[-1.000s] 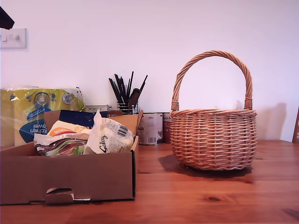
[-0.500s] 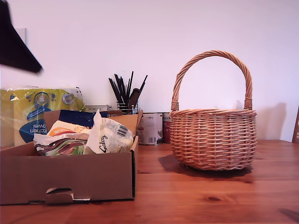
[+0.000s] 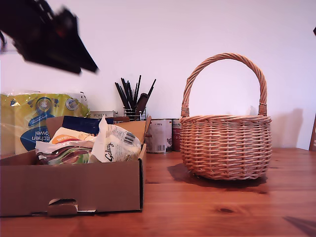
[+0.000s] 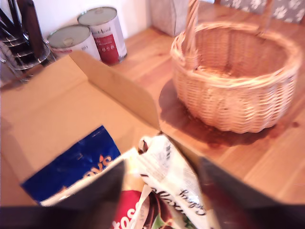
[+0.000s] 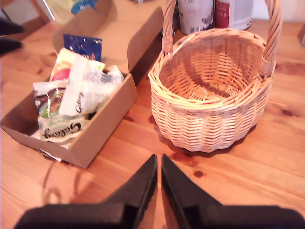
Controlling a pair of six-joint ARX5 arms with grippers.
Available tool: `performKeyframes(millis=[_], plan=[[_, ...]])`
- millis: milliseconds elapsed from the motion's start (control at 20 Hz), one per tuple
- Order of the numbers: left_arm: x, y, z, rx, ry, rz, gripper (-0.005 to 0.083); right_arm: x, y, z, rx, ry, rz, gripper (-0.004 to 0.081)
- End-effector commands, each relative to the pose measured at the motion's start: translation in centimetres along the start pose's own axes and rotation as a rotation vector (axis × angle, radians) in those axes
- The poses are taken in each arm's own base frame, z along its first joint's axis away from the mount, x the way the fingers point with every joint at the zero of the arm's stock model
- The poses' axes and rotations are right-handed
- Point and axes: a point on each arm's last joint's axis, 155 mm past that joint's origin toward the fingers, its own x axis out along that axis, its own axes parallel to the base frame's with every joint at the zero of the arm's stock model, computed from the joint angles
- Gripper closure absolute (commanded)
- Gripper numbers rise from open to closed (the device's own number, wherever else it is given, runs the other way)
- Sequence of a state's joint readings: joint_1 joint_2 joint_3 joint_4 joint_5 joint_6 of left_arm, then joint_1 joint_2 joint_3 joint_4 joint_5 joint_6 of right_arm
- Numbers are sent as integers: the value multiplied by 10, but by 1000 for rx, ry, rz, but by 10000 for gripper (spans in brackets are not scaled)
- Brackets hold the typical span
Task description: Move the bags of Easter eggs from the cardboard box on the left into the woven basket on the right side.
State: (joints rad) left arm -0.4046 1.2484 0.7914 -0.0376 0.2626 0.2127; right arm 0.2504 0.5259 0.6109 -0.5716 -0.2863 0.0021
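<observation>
Glossy, crinkly foil is what I'm dealing with: the bags of Easter eggs (image 5: 71, 102) look light and soft, likely slippery on the flat faces, so I judge a crimped top edge is the place to pinch. My first gripper (image 4: 159, 191) hangs just above them, fingers spread wide either side of the cream Galaxy bag (image 4: 167, 183), nothing held. My second gripper (image 5: 158, 179) hovers over bare desk (image 5: 267, 157) in front of the woven basket (image 5: 209, 102), fingers pressed nearly together, empty. Cardboard box (image 3: 74, 185) sits at the exterior view's left, flaps up, holding every bag: Galaxy upright at the front, a blue-and-orange one (image 4: 71, 167) behind. Further on, the basket at the exterior view's right is empty, well apart from the bags. Tins (image 4: 88, 36) stand behind.
</observation>
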Motion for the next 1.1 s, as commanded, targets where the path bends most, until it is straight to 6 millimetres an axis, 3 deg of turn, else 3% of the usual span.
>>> performKeyframes(millis=[0,200,400,800,900,1050], plan=[[13,0,-6,10,-5,-1,6,5,0,-6,-1,15,7,783],[45,2,-9,29,-31,13,7,7,0,-4,-3,8,7,783],[74,11,-35,22,12,51,7,7,-1,-3,-4,5,6,783],[104,5,-76,0,96,20,22,7,-1,-3,-4,5,3,783],[106,-3,-78,-2,100,-7,115,7,-1,-3,-5,4,2,783],[108,-8,-80,-7,105,-26,349,7,-2,-2,-5,1,-4,783]])
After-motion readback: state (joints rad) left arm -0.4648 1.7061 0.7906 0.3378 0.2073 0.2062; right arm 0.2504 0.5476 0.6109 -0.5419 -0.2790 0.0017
